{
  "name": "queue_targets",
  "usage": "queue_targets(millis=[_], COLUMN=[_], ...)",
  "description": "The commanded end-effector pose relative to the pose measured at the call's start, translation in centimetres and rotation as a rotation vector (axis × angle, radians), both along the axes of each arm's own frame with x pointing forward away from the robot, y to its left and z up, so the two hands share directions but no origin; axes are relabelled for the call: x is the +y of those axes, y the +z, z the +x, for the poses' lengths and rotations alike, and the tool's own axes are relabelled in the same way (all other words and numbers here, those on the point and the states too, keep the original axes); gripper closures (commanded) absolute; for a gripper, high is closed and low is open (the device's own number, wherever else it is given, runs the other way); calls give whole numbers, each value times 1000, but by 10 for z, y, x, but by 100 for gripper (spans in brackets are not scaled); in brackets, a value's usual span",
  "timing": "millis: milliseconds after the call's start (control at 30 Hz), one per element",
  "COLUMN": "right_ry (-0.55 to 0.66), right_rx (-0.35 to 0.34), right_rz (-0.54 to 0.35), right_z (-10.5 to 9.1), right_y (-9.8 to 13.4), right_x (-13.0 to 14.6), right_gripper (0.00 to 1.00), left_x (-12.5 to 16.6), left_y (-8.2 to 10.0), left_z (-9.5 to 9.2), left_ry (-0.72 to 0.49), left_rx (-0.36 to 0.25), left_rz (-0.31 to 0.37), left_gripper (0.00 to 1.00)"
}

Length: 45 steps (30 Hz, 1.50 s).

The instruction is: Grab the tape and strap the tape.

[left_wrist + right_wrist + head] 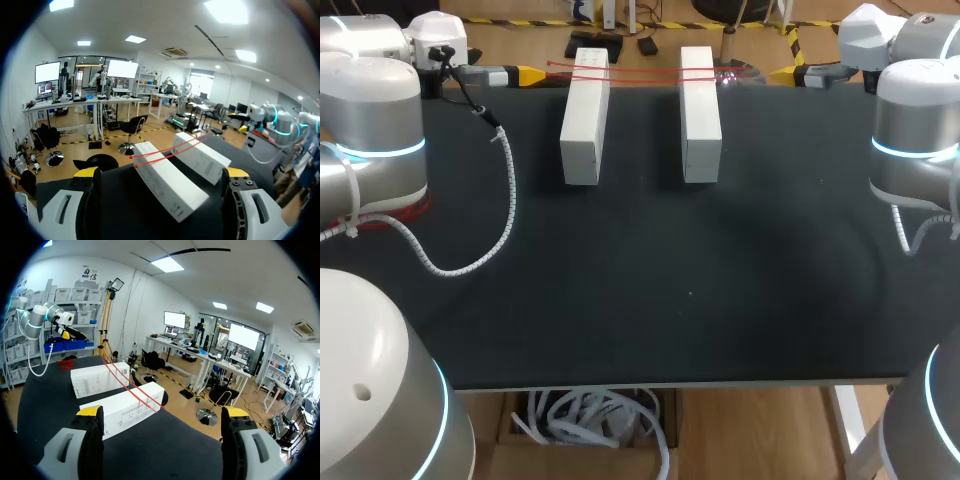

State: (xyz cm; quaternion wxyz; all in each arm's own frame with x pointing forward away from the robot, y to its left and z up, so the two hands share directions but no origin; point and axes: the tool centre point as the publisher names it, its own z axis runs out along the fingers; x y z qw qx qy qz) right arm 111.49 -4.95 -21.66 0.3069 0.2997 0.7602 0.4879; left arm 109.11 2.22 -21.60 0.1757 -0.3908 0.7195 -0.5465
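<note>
**Red tape: position, handling and view coverage**

**Location of the work item.** The thin red tape (645, 68) lies as two slender strands, close together, across the far ends of two long white rectangular boxes (585, 120). The boxes stand parallel, with a gap between them, on the black table (640, 300). The strands bridge that gap and run on past the outer face of each box. Where their ends finish cannot be determined.

**End effector state.**
- The left gripper (520, 74) sits at the far left of the table, outside the boxes. Its yellow-tipped fingers are spread wide and hold nothing.
- The right gripper (788, 72) sits at the far right, likewise spread wide and empty.

**Handling assessment.**
- The tape appears very light, narrow and limp. It is likely to sag or shift at first contact rather than resist.
- Such a thin item probably needs the fingers brought almost together, and it could slip out of a loose pinch.
- The best places to take hold appear to be the unsupported runs just outside each box, where a finger can pass on both sides of the strands. On top of a box the fingers would meet the box first.

**View coverage.**
- The head view gives the overall layout and both arms, but not the finger spacing.
- The left wrist view shows the left gripper (160, 173) spread, with the tape (165, 147) ahead of it crossing both boxes.
- The right wrist view shows the right gripper (162, 412) spread, and the same tape (131, 385) from the opposite side.
</note>
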Motion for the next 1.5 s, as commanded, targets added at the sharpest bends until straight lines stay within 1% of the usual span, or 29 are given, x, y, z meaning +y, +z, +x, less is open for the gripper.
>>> queue_targets(millis=[33, 567, 600, 667, 733, 767, 833, 867, 933, 967, 1467, 1500], right_ry=[1, 1, 1, 1, 1, 1, 1, 1, 1, 1, 1, 1], right_rx=[0, 0, 0, 0, 0, 0, 0, 0, 0, 0, 0, 0], right_rz=[0, 0, 0, 0, 0, 0, 0, 0, 0, 0, 0, 0], right_z=[0, 0, 0, 0, 0, 0, 0, 0, 0, 0, 0, 0], right_y=[0, 0, 0, 0, 0, 0, 0, 0, 0, 0, 0, 0], right_x=[0, 0, 0, 0, 0, 0, 0, 0, 0, 0, 0, 0], right_gripper=[0, 0, 0, 0, 0, 0, 0, 0, 0, 0, 0, 0], left_x=[0, 0, 2, 7, 11, 12, 13, 12, 12, 11, 11, 11], left_y=[-1, -1, -2, -4, -3, -3, 3, 6, 10, 14, 14, 13], left_z=[0, 0, -2, -6, -10, -12, -16, -17, -21, -23, -23, -18], left_ry=[2, 2, -20, -47, -116, -155, -266, -316, -412, -434, -434, -472], left_rx=[-4, -4, -33, -62, -135, -161, -259, -274, -331, -325, -325, -354], left_rz=[-2, -2, -1, 7, 19, 31, 45, 58, 81, 100, 100, 86], left_gripper=[0, 0, 0, 0, 0, 0, 0, 0, 0, 0, 0, 0])
